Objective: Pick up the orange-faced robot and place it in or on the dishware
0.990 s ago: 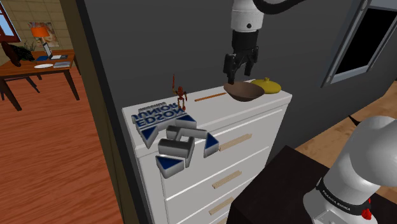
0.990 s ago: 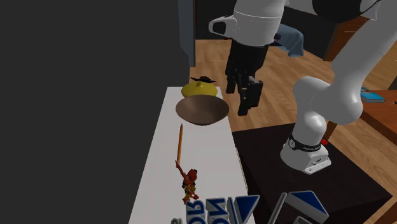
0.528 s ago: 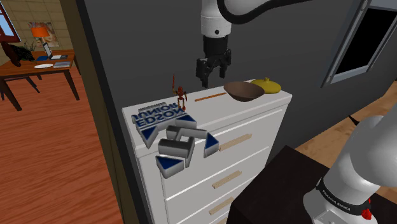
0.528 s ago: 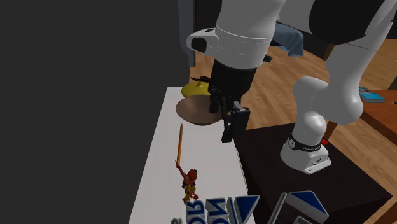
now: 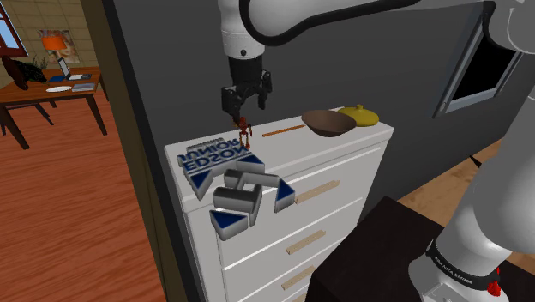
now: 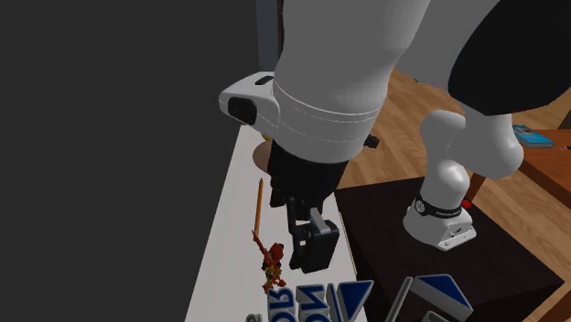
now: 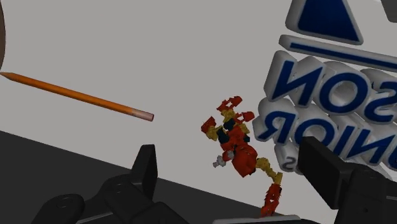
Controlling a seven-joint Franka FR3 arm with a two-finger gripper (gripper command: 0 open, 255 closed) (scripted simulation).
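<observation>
the shoulder view sits beside and a little behind the dark stand (image 5: 377,232), looking down and across at the white dresser (image 5: 257,249) from some way off. the second exterior view stands close over the dresser (image 6: 229,238) at the end where the lettered box (image 6: 307,300) lies, facing along its top toward the bowl. the wrist view looks down on the dresser (image 7: 159,51) from very near. all three share the red robot figure (image 5: 245,130) (image 6: 274,263) (image 7: 238,149), the orange pencil (image 5: 283,130) (image 6: 259,206) (image 7: 79,97) and the lettered box (image 5: 214,159) (image 7: 331,114).

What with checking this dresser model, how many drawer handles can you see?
3, all on the white dresser front in the shoulder view: top handle, middle handle, and lowest handle beside the dark stand, which may hide more below.
</observation>
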